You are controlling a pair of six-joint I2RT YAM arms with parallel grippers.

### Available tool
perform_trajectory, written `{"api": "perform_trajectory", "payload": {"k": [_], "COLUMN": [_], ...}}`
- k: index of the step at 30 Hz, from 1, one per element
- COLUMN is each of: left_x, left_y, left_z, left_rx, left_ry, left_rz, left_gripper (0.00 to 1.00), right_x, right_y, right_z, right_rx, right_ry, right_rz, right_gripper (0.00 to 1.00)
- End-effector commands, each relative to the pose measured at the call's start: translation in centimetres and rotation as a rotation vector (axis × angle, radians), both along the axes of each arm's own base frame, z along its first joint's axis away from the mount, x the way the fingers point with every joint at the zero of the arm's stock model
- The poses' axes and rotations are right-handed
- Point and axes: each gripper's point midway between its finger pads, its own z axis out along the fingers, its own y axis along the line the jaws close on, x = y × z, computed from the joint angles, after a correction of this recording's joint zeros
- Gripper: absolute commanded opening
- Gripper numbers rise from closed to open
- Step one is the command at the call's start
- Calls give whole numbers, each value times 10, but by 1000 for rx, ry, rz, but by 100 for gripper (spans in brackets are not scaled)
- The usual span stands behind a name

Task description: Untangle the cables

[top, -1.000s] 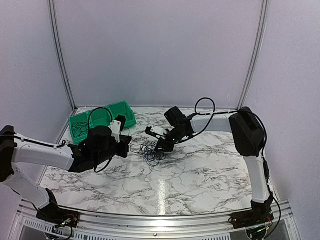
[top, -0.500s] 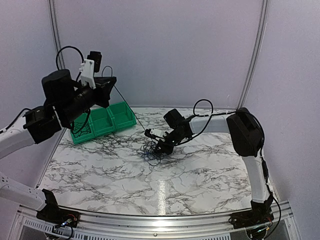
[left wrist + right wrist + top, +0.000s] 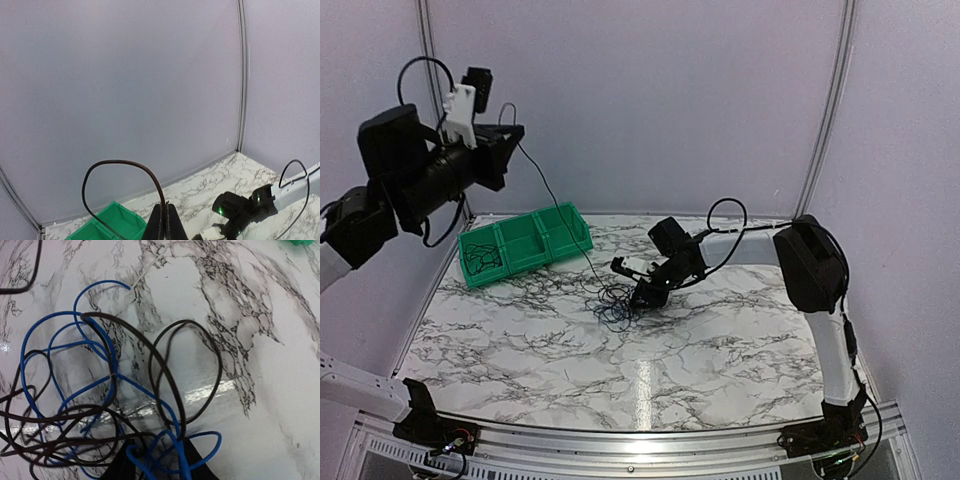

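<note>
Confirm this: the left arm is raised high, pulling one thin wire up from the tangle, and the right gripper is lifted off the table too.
Wrong on the right gripper: the top view shows it down at the tangle on the table. The left gripper is raised high, pulling one thin wire.

A green three-compartment bin [image 3: 535, 262] sat at the far left of a white, black-veined marble table [image 3: 720, 350]. Pale lavender walls [image 3: 640, 100] closed in the scene, with a curved metal post [image 3: 830, 105] at far right and a metal rail [image 3: 620, 438] along the near edge.
</note>
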Motion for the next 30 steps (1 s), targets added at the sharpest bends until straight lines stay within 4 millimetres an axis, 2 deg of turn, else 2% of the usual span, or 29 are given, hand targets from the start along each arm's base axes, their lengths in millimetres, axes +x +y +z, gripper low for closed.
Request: {"api": "perform_trajectory", "payload": {"k": [1, 4, 10, 12, 15, 18, 19, 22, 25, 30], "left_x": [-26, -30, -31, -35, -46, -59, -67, -77, -77, -58], "left_y": [47, 53, 59, 66, 87, 109, 122, 134, 137, 112], "left_z": [100, 116, 121, 131, 164, 206, 226, 254, 255, 224], "left_rx": [-142, -150, -142, -154, -170, -207, -248, -319, -354, -295], "left_ry": [-165, -192, -207, -226, -285, -352, -382, -427, -423, -355], "left_rz": [58, 66, 89, 99, 137, 184, 201, 203, 209, 190], "left_gripper": [0, 0, 0, 0, 0, 0, 0, 0, 0, 0], "right_x": [20, 29, 36, 38, 42, 44, 45, 46, 47, 49], "right_y": [-42, -52, -62, -63, -67, -70, -71, -74, -76, -79], "right_z": [-22, -20, -17, -16, -18, -21, -21, -22, -21, -20], "right_rx": [-110, -104, -99, -100, -109, -114, -117, -119, -119, -121], "right_ry": [26, 29, 31, 27, 21, 21, 21, 26, 23, 19], "right_rz": [-115, -145, -166, -171, -185, -192, -195, -201, -204, -209], "right_gripper": [34, 36, 36, 36, 36, 36, 36, 36, 36, 36]}}
